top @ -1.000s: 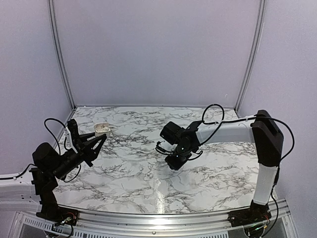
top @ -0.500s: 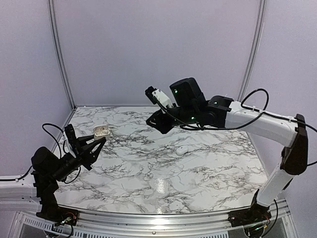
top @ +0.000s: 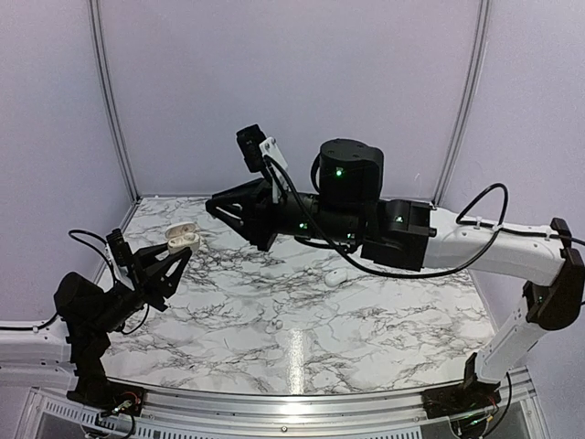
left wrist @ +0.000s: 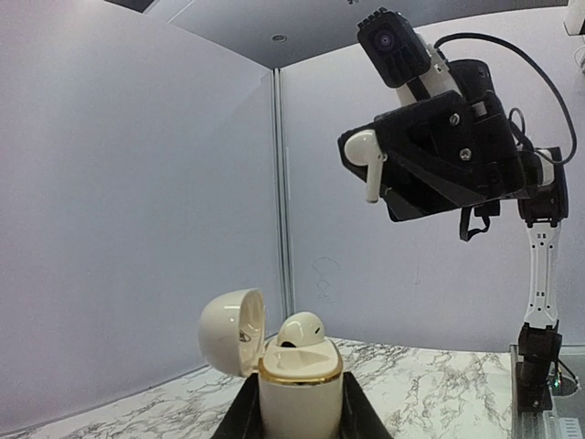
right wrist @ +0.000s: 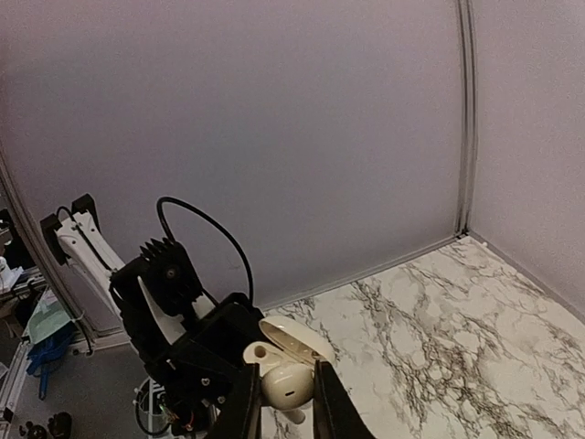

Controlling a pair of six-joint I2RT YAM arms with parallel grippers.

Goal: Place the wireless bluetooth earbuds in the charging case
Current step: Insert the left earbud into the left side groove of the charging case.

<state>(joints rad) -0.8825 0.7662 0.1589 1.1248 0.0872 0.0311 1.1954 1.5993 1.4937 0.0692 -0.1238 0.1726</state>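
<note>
Earbud (left wrist: pixel 364 157), clamped stem-down in the right gripper (right wrist: pixel 281 402) and well apart from the open case (left wrist: pixel 300 389) that the left gripper (left wrist: pixel 300 416) clamps upright, should descend stem-first, squarely over the free socket beside the seated bud (left wrist: pixel 300 331), before those fingers part.

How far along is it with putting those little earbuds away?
About halfway. Done: the first earbud sits in the charging case, which the left gripper holds with its lid open. In hand: the right gripper grips the second earbud up in the air, apart from the case. Left: bring it down and seat it beside the first.
</note>
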